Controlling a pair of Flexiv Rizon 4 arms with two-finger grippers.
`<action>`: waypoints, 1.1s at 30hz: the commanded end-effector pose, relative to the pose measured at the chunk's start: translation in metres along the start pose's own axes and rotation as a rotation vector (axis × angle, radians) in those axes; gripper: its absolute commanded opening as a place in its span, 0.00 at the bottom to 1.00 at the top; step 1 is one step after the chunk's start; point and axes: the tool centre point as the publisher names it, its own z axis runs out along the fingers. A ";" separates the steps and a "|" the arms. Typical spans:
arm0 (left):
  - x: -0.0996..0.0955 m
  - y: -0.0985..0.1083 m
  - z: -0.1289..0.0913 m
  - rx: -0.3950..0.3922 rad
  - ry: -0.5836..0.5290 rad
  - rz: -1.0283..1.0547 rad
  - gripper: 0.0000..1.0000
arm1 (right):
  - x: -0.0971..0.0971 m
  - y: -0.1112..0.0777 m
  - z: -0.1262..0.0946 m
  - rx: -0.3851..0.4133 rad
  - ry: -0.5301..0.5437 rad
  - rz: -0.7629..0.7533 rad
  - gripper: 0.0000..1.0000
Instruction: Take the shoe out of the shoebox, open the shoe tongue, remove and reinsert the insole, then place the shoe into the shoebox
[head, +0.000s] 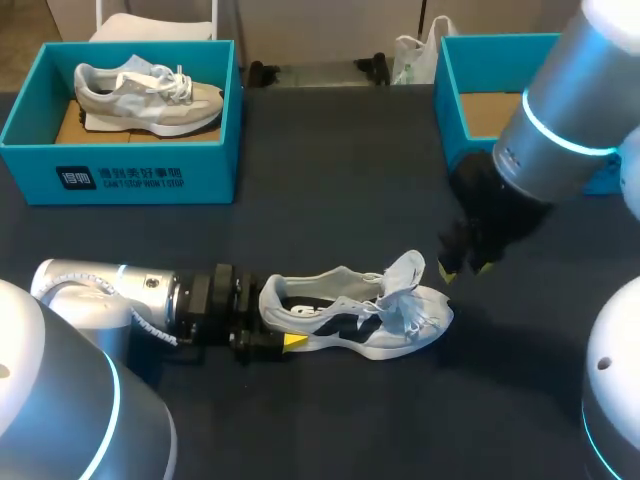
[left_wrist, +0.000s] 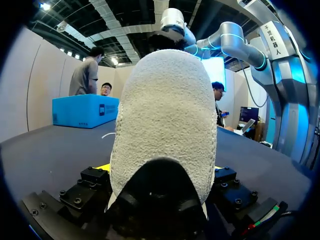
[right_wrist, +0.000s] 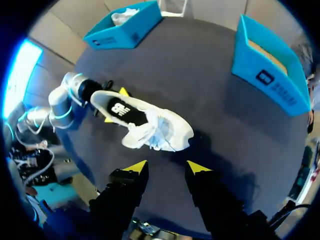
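Note:
A light grey sneaker lies on the dark table, heel toward my left arm, toe to the right. Its tongue stands pulled up, and the black insole shows inside. My left gripper is shut on the heel, which fills the left wrist view as a fuzzy grey heel between the fingers. My right gripper hovers open just right of the toe and holds nothing. In the right wrist view, that gripper hangs above the table, with the sneaker ahead of it.
A blue shoebox at the back left holds a second sneaker. Another blue shoebox at the back right shows only its cardboard floor, partly hidden by my right arm.

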 end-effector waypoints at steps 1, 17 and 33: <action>0.001 0.000 0.000 -0.001 -0.003 0.000 0.00 | 0.026 0.022 -0.023 0.093 -0.226 -0.138 0.47; 0.001 0.000 0.000 -0.001 -0.003 0.000 0.00 | 0.080 0.048 -0.005 0.175 -0.313 -0.546 0.00; 0.001 0.000 0.000 -0.001 -0.003 0.000 0.00 | 0.103 0.071 0.018 0.165 -0.185 -0.739 0.00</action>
